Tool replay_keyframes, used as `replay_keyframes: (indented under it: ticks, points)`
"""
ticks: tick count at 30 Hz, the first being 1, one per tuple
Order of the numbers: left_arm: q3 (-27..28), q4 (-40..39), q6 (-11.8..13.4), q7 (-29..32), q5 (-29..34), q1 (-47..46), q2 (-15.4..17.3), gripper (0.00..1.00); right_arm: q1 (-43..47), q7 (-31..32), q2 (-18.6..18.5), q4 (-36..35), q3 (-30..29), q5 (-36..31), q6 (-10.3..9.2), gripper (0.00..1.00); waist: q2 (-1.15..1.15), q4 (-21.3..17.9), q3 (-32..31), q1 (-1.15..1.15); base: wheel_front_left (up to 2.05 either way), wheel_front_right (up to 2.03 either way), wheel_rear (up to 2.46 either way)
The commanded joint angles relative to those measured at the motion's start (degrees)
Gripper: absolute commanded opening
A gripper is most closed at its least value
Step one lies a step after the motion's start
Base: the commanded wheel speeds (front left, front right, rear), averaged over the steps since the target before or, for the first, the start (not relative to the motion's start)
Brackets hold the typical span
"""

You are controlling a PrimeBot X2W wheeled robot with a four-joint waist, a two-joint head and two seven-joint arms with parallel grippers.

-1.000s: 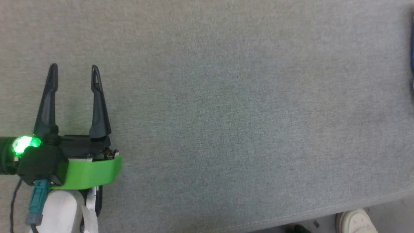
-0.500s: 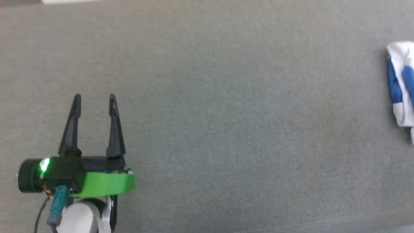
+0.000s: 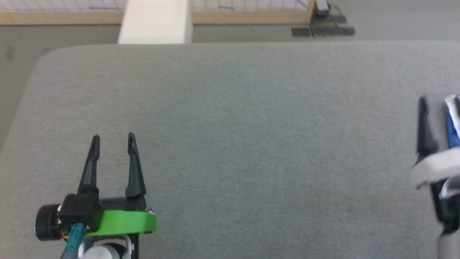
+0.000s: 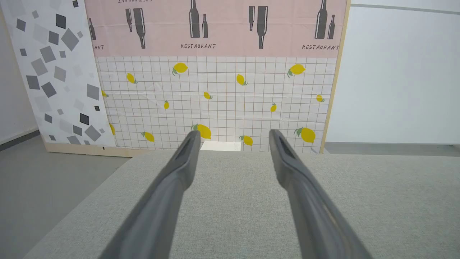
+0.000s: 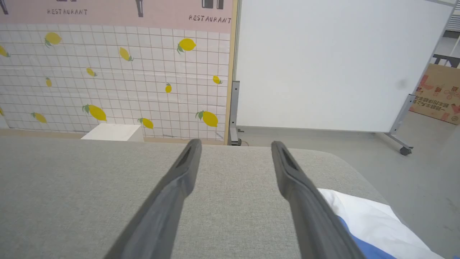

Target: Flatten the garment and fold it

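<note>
Grey fabric covers the desk [image 3: 230, 144], which is rounded at its corners and stands on a grey floor [image 3: 72, 32]. All places below are given from this desk.

1. garment [image 5: 363, 216]: soft white cloth with a royal-blue part, lying on the desk top close to the desk's right edge. The head view cuts it off at the frame's side, so its full outline cannot be told.

2. right hand [image 5: 236, 145]: two long dark fingers spread wide, bare desk fabric between them, gripping nothing. It is poised over the right part of the desk, pointing toward the far edge. Its outer finger [image 5: 309, 201] overlaps the garment in the right wrist view; whether they touch cannot be told.

3. left hand [image 3: 113, 136]: fingers parted wide, gripping nothing, over the near left part of the desk, well apart from the garment. A green band [image 3: 122, 221] sits at its wrist.

4. white block [image 3: 155, 21]: on the floor just beyond the desk's far edge, toward the left.

5. lemon panel [image 4: 215, 100]: a white grid with yellow lemons, topped by a pink band with dark bottles and the word RESTAURANT. It stands upright beyond the far edge, behind the block.

6. grey-squares panel [image 4: 54, 72]: upright, beyond the desk's far left corner.

7. white board [image 5: 323, 64]: on a wheeled frame, beyond the far right corner.

8. cardboard box [image 5: 436, 93]: on the floor, past the board, well apart from the desk's right side.
</note>
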Motion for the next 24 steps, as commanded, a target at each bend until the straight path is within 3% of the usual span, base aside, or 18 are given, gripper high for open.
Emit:
replay_keyframes:
  ticks: [1, 10, 24]
  points:
    - [0.3, 0.23, -0.6, -0.21, -0.35, 0.98, -0.51, 1.0, 2.21, -0.65, 0.8, -1.01, 0.36, -0.51, -0.09, 1.0, 0.0, 2.61, -2.71, 0.0, 0.0, 0.0, 0.0]
    - [0.95, 2.18, -2.61, -0.21, 0.6, 5.03, -2.8, 1.0, 12.87, -4.07, 4.33, -4.31, 2.47, -3.6, -0.09, 1.0, 0.0, 3.69, -5.11, 0.0, 0.0, 0.0, 0.0]
    - [1.63, 5.57, -5.5, -0.21, 2.34, 11.34, -6.25, 1.0, 19.53, -9.25, 4.65, 1.6, 1.64, -0.65, -0.09, 1.0, 0.0, 3.45, -9.09, 0.0, 0.0, 0.0, 0.0]
